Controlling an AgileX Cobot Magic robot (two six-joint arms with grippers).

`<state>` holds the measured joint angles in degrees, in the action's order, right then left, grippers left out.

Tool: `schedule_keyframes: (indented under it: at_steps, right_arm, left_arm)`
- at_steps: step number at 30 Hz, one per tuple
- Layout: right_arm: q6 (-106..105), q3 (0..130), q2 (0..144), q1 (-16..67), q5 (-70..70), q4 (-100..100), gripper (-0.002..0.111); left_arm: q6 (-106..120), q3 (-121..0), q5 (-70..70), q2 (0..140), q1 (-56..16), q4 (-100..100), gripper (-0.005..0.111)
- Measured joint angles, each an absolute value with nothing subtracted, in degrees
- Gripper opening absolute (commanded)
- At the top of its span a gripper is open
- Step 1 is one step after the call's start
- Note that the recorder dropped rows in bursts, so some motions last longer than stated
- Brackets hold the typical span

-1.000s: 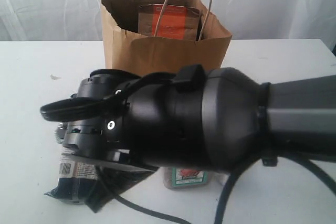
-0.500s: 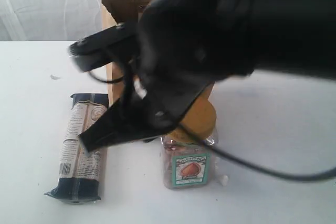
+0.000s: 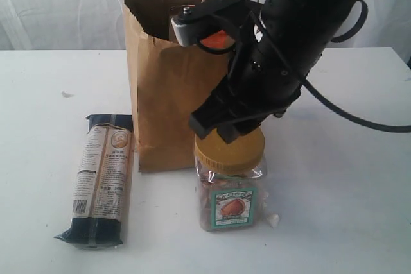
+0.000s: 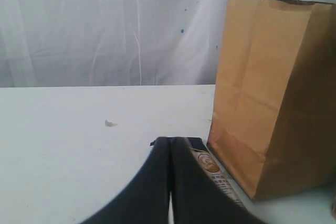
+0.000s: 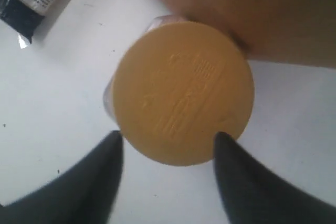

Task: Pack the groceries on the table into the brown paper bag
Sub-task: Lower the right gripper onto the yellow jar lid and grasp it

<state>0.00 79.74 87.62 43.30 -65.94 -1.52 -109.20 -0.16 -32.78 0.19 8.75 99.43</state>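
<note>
The brown paper bag (image 3: pixel 167 94) (image 4: pixel 278 93) stands upright at the back middle of the table (image 3: pixel 347 190). An orange-labelled pouch (image 3: pixel 217 40) shows inside it, mostly hidden by my right arm. The tan-lidded nut jar (image 3: pixel 228 187) (image 5: pixel 184 90) stands in front of the bag. My right gripper (image 3: pixel 218 130) (image 5: pixel 168 136) hovers open just above its lid, one finger on each side of the lid's edge. The long dark-blue and beige packet (image 3: pixel 103 178) (image 4: pixel 210 166) lies flat left of the bag. My left gripper (image 4: pixel 169 139) is shut and empty, held well above table height.
A small white crumb (image 3: pixel 274 221) lies right of the jar and another (image 3: pixel 66 94) (image 4: pixel 109 124) at the far left. A white curtain hangs behind the table. The right arm's cable (image 3: pixel 359 117) trails over the table on the right.
My right arm has swung away from in front of the camera to above the nut jar. Its jaws have opened. The left gripper stays shut.
</note>
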Motion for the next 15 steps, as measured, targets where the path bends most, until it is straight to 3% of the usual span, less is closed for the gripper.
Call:
schedule_keyframes:
  at_steps: [2,4,15]
  right_arm:
    - [-0.5,79.7,87.9,43.3,-65.1,-2.8,0.098]
    - [-0.6,79.7,88.3,43.3,-64.5,-3.3,0.105]
    - [-0.6,79.7,89.4,43.3,-62.5,-3.3,0.105]
  left_arm:
    - [-109.2,-0.2,-32.8,0.2,8.7,99.4,0.0]
    - [-109.2,-0.2,-32.8,0.2,8.7,99.4,0.0]
    - [-109.2,-0.2,-32.8,0.2,8.7,99.4,0.0]
